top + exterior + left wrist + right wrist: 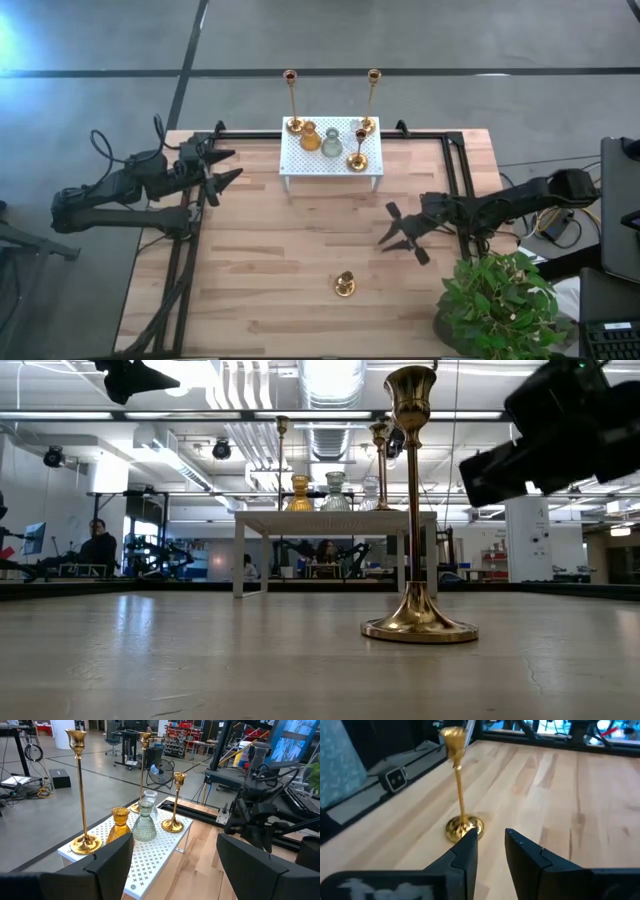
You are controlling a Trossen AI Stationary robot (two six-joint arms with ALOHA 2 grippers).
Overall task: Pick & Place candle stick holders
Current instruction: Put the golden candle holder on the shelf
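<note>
A short brass candlestick (344, 285) stood alone and upright on the near part of the wooden table (270, 250), well apart from the white perforated rack (331, 152) at the far edge. On that rack stood the rest of the set: two tall brass sticks, one at the far left corner (292, 100) and one at the far right (372, 98), a second short brass stick (358, 150), an amber glass holder (309, 137) and a grey-green glass holder (331, 146), with a clear glass one (149, 800) behind it.

The right tool (404, 236) hovered above the table to the right of the lone candlestick, its fingers spread apart and holding nothing, not touching the stick. In the right wrist view the stick stood off to the left, beyond the left fingertip. The left tool (222, 168) waited near the table's left edge, level with the rack, fingers likewise spread and empty.

The candlestick looked top-heavy on a small round base, and its stem was thin. A finger brushing it off-centre during an approach could tip it and send it rolling across the table; polished brass might also slip in a loose pinch. Carrying it toward the crowded rack could knock the tall sticks or the glass holders.
</note>
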